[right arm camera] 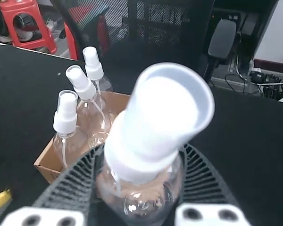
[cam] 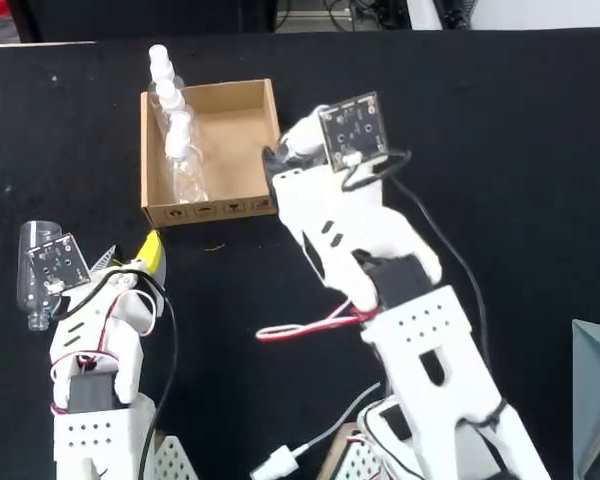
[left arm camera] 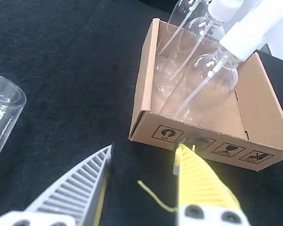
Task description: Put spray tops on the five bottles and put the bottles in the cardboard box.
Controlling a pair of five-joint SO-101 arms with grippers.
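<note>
The cardboard box (cam: 210,208) stands at the back of the black table, with three clear bottles (cam: 185,165) wearing white spray tops along its left wall. At the box's right wall my right gripper (cam: 276,165) is shut on a fourth bottle (right arm camera: 146,193), whose white spray top (right arm camera: 160,117) is fitted; beyond it are the box (right arm camera: 49,162) and its capped bottles (right arm camera: 66,115). My left gripper (cam: 130,255) stands open in front of the box, nothing between its grey and yellow fingers (left arm camera: 203,188). An uncapped bottle (cam: 35,275) lies beside it, also at the left wrist view's edge (left arm camera: 0,117).
A loose spray top (cam: 280,462) with its tube lies at the table's front edge between the arm bases. A grey-blue object (cam: 595,400) sits at the front right. A red and white cable (cam: 300,328) hangs from the right arm.
</note>
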